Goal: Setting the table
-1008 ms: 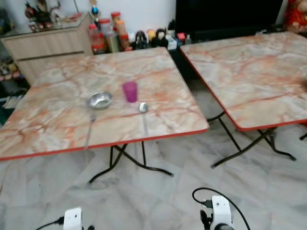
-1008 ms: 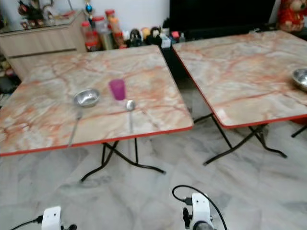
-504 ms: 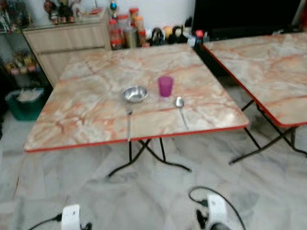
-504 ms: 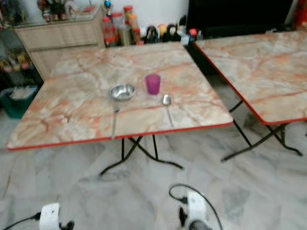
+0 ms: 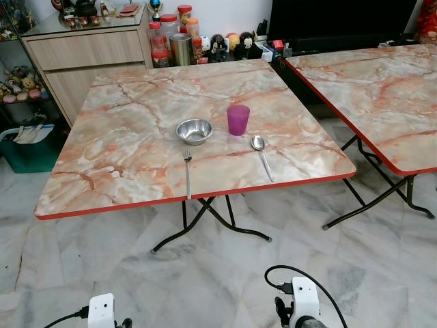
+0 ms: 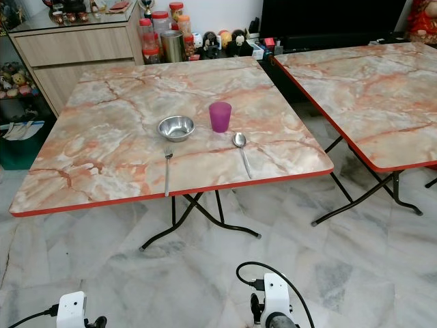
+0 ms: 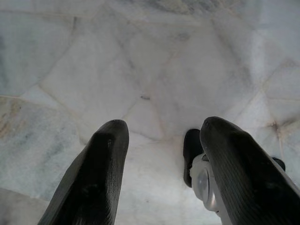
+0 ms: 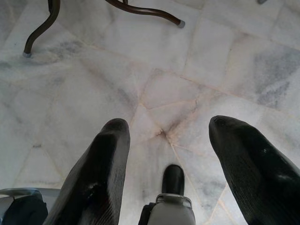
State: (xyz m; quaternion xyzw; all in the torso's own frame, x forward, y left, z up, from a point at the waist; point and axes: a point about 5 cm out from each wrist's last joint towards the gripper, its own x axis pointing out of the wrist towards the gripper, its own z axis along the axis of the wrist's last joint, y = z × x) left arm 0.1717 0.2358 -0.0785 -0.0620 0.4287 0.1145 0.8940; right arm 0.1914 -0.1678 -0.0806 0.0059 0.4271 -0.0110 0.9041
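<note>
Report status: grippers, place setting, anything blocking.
Left gripper and right gripper open, empty, hanging over floor. Bowl, cup, fork, spoon laid on table. Nothing blocking.

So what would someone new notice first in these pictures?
Probably the purple cup standing mid-table on the marble-patterned table, with the steel bowl to its left. A fork lies in front of the bowl and a spoon in front of the cup, handles toward the near red edge.

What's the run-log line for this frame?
table: bowl, cup, fork, spoon | left gripper open | right gripper open
</note>
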